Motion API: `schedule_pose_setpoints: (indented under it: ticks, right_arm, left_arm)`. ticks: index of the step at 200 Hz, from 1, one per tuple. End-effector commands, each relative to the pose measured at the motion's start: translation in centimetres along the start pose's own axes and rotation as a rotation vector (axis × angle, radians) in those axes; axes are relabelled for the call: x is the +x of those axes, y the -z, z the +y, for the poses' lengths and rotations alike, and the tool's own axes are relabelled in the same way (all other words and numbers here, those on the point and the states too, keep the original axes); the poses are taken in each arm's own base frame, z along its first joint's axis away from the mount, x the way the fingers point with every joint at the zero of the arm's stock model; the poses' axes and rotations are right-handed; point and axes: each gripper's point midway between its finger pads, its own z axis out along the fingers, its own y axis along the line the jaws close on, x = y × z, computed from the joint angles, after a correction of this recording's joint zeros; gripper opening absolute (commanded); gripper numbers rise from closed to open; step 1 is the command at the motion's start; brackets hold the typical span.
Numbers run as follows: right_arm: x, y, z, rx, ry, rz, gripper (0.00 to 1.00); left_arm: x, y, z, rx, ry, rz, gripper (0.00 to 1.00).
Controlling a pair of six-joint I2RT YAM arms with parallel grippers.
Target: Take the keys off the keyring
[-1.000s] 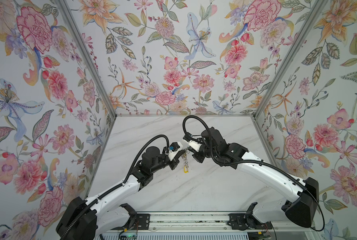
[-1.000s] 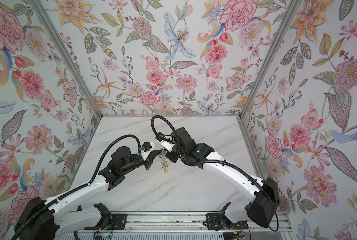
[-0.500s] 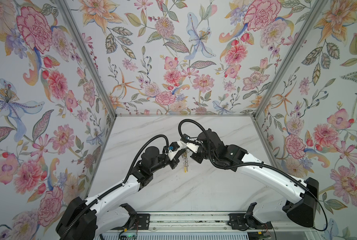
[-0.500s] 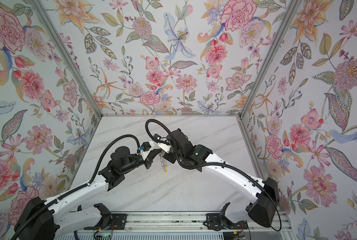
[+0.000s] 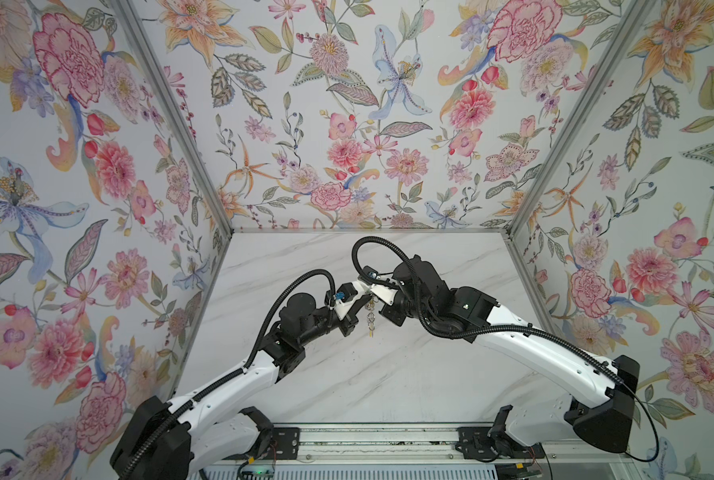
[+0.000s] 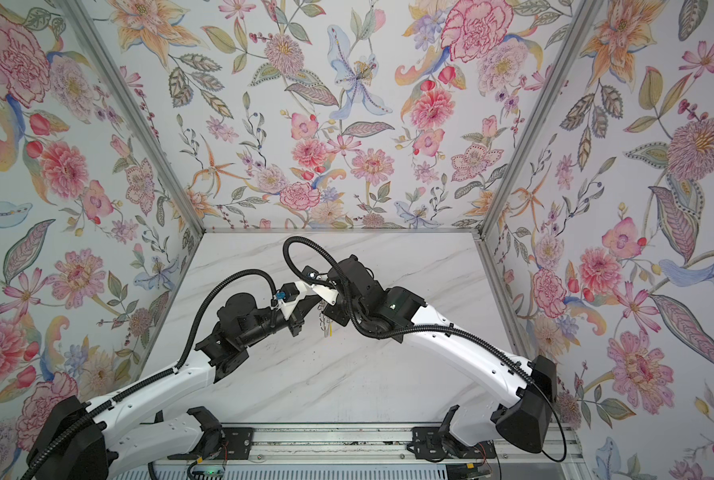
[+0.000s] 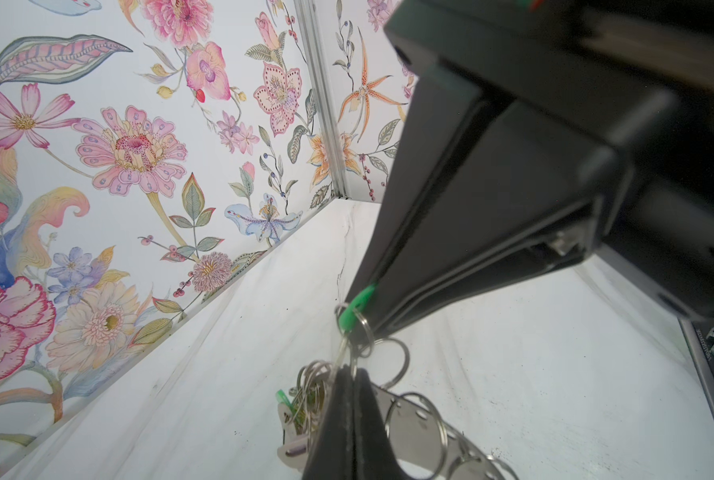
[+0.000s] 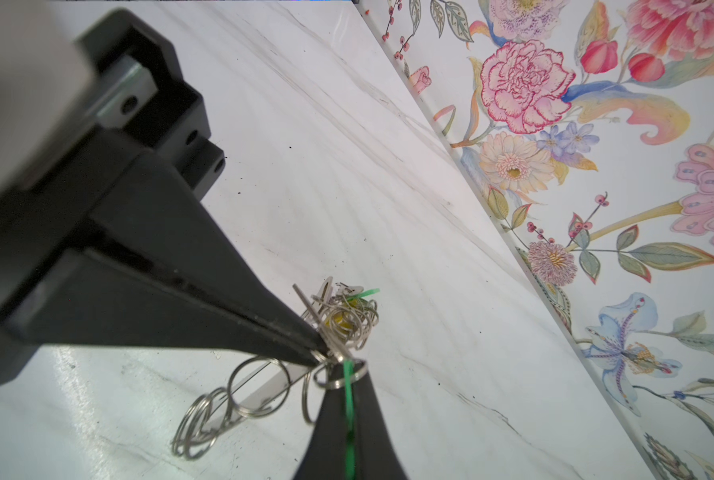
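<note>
- Left: we see the left end effector [image 5: 361, 300] reaching in from the left of both top views, above the middle of the white marble worktop [image 5: 388, 374]. Its jaws are pressed together on the keyring [image 7: 419, 415], at one end of the grey plate. We cannot tell whether the pads pinch the plate itself or a wire ring.
- Centre: the keyring hangs between the two end effectors, held up off the worktop. In the left wrist view we make out wire rings [image 7: 415, 432] standing along the plate's edge. In the right wrist view the plate shows almost edge-on.
- Centre, below the grip: the keys [image 8: 342, 316] cluster in a tangle of rings, and one yellow tag [image 8: 338, 321] shows among them. In both top views the bunch dangles just under the meeting fingertips.
- Right: the right end effector [image 5: 375, 298] comes in from the right, its tip almost touching the left one. Its jaws are closed narrowly on a bright green tag [image 7: 357, 305], whose end pokes out and sits on a wire ring.
</note>
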Motion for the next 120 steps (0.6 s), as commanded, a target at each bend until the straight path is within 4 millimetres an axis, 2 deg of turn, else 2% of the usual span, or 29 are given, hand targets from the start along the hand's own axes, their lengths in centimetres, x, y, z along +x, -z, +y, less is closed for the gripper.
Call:
schedule_pose_setpoints:
  ticks: [1,51,74,120]
  right_arm:
    - [-7.9,4.0,2.1,-0.105,0.041,-0.289,0.00]
    - [-8.5,5.2,2.4,-0.154,0.006,-0.326,0.00]
    - [-7.8,5.0,1.4,-0.140,-0.024,-0.318,0.00]
    - [-6.3,5.1,-1.2,-0.109,-0.131,-0.338,0.00]
  left_arm:
    - [7.6,0.1,-0.8,0.011,0.105,0.241,0.00]
    - [7.9,0.3,-0.2,0.001,0.145,0.222,0.00]
    - [7.3,0.6,0.1,-0.014,0.149,0.194,0.00]
    - [6.6,1.3,0.3,-0.035,0.148,0.154,0.16]
